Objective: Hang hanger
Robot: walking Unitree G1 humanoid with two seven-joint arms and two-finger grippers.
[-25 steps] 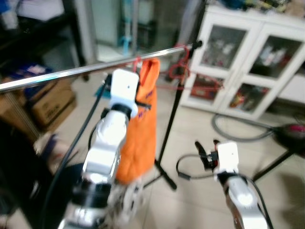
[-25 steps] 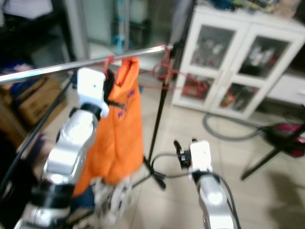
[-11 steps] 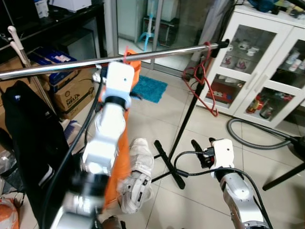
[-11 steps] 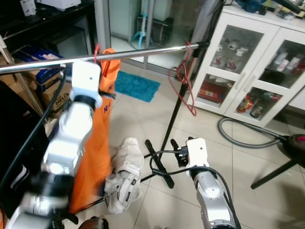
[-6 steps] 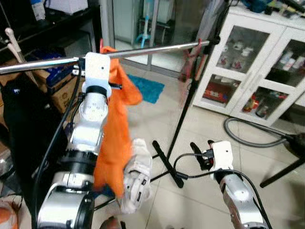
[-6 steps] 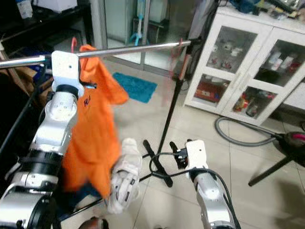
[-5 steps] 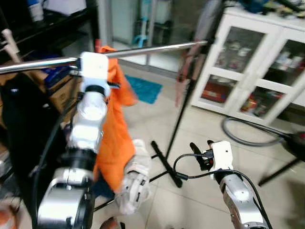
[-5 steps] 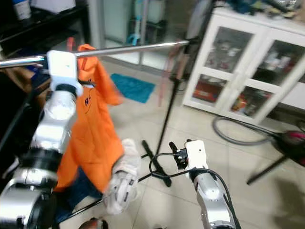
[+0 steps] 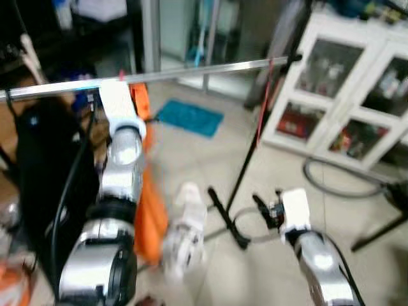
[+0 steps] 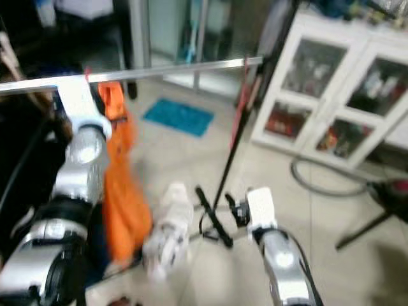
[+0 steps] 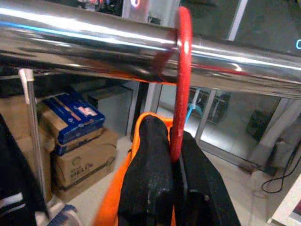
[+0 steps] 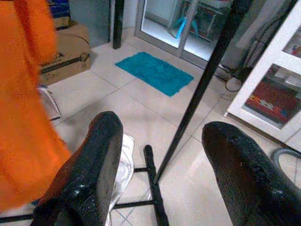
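Note:
A red hanger's hook sits over the chrome rail. An orange garment hangs from it, blurred. My left gripper is raised just under the rail, its black fingers shut on the hanger's neck. In the eye views the left wrist covers most of the hanger. My right gripper is open and holds nothing. It hovers low over the tiled floor beside the rack's black upright.
A second red hanger hangs near the rail's far end. A black garment hangs at the left. White cloth lies by the rack's foot. A white glass-door cabinet, a grey hose and a teal mat lie beyond.
The orange garment, flared out to the right half a second ago, now hangs straighter under the rail. The view has shifted and blurred. The right arm stays low.

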